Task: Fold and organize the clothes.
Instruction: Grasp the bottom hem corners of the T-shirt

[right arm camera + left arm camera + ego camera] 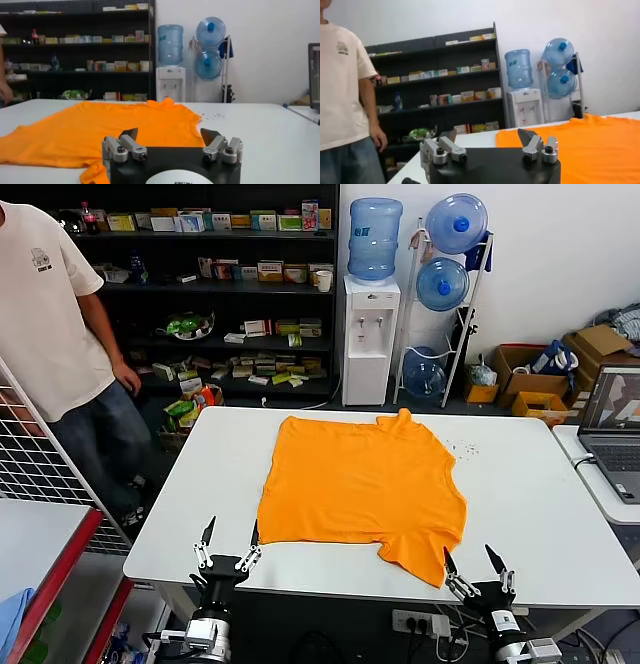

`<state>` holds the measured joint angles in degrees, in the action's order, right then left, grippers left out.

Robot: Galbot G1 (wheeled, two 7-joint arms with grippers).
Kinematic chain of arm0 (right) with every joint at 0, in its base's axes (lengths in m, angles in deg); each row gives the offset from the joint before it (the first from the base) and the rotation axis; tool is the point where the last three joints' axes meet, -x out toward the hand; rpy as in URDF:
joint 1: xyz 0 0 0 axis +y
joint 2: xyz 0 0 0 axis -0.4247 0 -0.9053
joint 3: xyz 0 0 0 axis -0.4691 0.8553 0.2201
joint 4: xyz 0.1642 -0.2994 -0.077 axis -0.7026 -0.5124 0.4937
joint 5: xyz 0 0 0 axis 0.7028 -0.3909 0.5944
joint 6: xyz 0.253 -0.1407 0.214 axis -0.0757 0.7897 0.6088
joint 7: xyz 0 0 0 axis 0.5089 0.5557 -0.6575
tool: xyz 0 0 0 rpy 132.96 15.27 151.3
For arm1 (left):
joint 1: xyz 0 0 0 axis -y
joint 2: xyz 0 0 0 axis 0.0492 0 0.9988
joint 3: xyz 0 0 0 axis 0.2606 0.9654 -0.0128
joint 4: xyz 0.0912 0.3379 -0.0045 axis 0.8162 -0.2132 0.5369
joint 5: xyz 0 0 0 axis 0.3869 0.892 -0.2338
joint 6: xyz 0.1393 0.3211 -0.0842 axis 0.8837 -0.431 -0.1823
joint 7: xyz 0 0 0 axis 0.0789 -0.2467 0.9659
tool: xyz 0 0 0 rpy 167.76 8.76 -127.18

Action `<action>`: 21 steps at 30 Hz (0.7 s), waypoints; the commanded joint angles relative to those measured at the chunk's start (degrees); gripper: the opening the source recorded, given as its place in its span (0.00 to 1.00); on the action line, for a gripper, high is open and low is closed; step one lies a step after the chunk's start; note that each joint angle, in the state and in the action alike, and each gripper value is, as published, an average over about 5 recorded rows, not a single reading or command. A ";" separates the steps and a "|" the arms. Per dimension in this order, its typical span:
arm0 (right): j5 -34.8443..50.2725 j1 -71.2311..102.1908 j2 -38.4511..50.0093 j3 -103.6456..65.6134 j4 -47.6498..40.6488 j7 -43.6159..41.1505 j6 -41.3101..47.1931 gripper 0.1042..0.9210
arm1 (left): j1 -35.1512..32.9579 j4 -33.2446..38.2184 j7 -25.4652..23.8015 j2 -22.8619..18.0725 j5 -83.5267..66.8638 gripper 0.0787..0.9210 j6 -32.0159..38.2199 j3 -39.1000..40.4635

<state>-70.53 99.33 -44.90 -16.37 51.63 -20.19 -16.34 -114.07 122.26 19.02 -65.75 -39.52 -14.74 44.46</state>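
Note:
The orange T-shirt (360, 484) lies spread flat on the white table (520, 484), plain side up, with one sleeve hanging toward the front edge. It also shows in the left wrist view (590, 145) and in the right wrist view (110, 130). My left gripper (230, 536) is open and empty at the table's front edge, just left of the shirt's near left corner. My right gripper (476, 562) is open and empty at the front edge, just right of the near sleeve.
A person in a cream T-shirt (45, 304) stands at the left beside the table. A laptop (615, 419) sits on a side table at the right. A wire rack (40, 454) and a red-edged table (50, 544) stand at the left. Shelves and a water dispenser (370, 334) stand behind.

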 commanded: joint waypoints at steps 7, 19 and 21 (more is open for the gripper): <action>1.54 -3.19 1.18 2.68 -1.78 2.89 12.45 0.88 | 4.75 -2.78 -1.41 4.92 -3.85 0.88 -10.41 8.41; 1.05 -6.43 1.42 4.60 -3.22 3.25 17.15 0.88 | 11.56 -10.60 3.68 6.36 -8.55 0.88 -15.83 11.28; 1.01 -6.96 1.34 4.85 -3.63 3.27 17.46 0.88 | 12.30 -11.59 4.28 6.68 -9.46 0.88 -16.39 11.15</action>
<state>-69.76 93.80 -43.73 -12.20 48.51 -17.40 -2.29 -107.04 116.61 20.28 -60.53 -45.37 -26.46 53.30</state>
